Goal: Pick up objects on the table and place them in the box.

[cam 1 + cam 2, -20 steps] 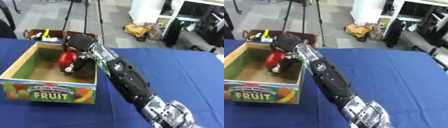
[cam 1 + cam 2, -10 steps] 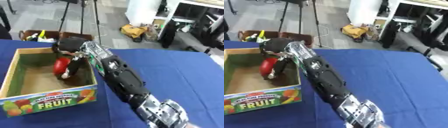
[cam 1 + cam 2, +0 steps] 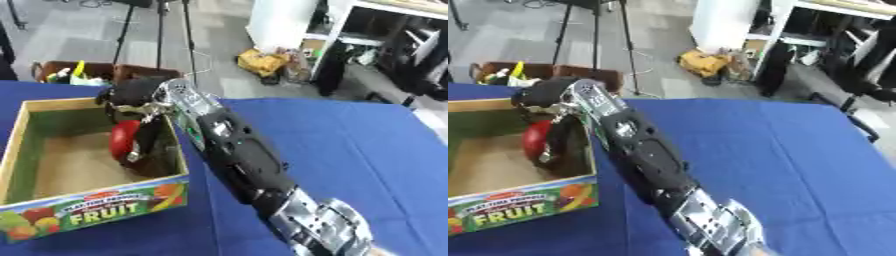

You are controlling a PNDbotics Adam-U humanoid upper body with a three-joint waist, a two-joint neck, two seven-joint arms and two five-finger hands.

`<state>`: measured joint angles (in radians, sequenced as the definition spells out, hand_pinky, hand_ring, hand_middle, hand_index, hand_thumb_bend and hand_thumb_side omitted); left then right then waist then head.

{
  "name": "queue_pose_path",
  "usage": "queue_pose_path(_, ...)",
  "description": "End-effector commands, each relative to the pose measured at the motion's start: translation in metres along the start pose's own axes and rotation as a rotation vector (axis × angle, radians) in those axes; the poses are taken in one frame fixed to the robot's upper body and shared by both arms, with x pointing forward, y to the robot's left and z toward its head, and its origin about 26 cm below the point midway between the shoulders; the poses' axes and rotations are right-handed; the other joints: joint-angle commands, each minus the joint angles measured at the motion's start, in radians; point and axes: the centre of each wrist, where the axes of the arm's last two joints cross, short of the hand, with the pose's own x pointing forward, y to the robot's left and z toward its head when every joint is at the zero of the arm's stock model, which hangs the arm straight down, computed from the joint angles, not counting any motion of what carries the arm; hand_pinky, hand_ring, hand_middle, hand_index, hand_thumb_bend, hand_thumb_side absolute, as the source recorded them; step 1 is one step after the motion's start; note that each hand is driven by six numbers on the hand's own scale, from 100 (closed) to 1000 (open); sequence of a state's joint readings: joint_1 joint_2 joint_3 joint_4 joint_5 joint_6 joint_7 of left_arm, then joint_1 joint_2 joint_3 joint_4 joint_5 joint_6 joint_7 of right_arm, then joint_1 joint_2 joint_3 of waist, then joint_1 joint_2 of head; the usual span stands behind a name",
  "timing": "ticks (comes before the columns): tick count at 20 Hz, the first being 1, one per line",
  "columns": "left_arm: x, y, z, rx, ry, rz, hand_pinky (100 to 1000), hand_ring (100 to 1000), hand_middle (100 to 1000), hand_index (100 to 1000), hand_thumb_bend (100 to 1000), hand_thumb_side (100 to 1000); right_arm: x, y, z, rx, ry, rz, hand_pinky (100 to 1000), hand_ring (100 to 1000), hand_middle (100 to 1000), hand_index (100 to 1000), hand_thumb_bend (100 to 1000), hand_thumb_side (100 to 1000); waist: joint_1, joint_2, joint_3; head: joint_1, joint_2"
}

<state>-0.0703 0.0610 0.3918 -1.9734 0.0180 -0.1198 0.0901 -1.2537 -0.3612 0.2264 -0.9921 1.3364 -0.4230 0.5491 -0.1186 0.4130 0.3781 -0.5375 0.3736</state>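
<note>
A cardboard box (image 3: pixel 96 210) printed with "FRUIT" stands on the blue table at the left. My right arm reaches from the lower right across the box's right wall. My right hand (image 3: pixel 133 98) hangs inside the box, fingers opened out above a red rounded object (image 3: pixel 122 140). The red object sits low in the box near its right wall; whether it touches the floor is unclear. The left hand shows in no view.
The blue table (image 3: pixel 350 150) stretches to the right of the box. Beyond its far edge are a brown crate with bottles (image 3: pixel 66 72), tripod legs (image 3: pixel 157 30), a yellow item on the floor (image 3: pixel 262 61) and white furniture.
The camera has tilted, shifting the whole picture. My right hand and the red object have sunk a little lower into the box.
</note>
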Motion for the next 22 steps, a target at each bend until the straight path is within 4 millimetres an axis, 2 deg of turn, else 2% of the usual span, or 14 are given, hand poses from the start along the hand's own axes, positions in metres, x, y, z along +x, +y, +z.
queue_pose_path(1, 0.006, 0.001, -0.002, -0.005, -0.017, 0.003, 306, 265, 427, 473, 100, 816, 0.003, -0.019, 0.006, -0.046, 0.069, 0.105, 807, 990, 989, 580, 563, 572, 0.013, -0.019, 0.000, -0.006, 0.004)
queue_pose_path(3, 0.005, 0.001, -0.002, -0.007, -0.016, 0.004, 306, 265, 427, 473, 100, 815, 0.005, -0.025, 0.008, -0.067, 0.099, 0.158, 827, 1000, 999, 615, 604, 632, 0.015, -0.021, -0.001, -0.010, 0.005)
queue_pose_path(5, 0.005, 0.001, -0.002, -0.008, -0.016, 0.005, 306, 265, 426, 473, 100, 815, 0.007, -0.032, 0.010, -0.098, 0.125, 0.206, 836, 1000, 1000, 643, 599, 672, 0.017, -0.021, -0.002, -0.012, 0.006)
queue_pose_path(11, 0.005, 0.001, -0.002, -0.011, -0.014, 0.007, 306, 265, 426, 472, 100, 815, 0.011, -0.034, 0.012, -0.133, 0.149, 0.263, 844, 1000, 1000, 744, 650, 680, 0.018, -0.022, -0.006, -0.019, 0.010)
queue_pose_path(15, 0.005, 0.002, -0.002, -0.008, -0.015, 0.006, 306, 264, 425, 472, 100, 810, 0.009, -0.033, 0.014, -0.139, 0.147, 0.261, 843, 1000, 1000, 742, 636, 689, 0.020, -0.022, -0.007, -0.021, 0.013)
queue_pose_path(22, 0.004, 0.003, -0.001, -0.009, -0.009, 0.005, 307, 265, 425, 472, 100, 817, 0.008, -0.046, 0.026, -0.216, 0.107, 0.178, 831, 999, 989, 742, 735, 665, 0.026, -0.032, -0.020, -0.010, 0.019)
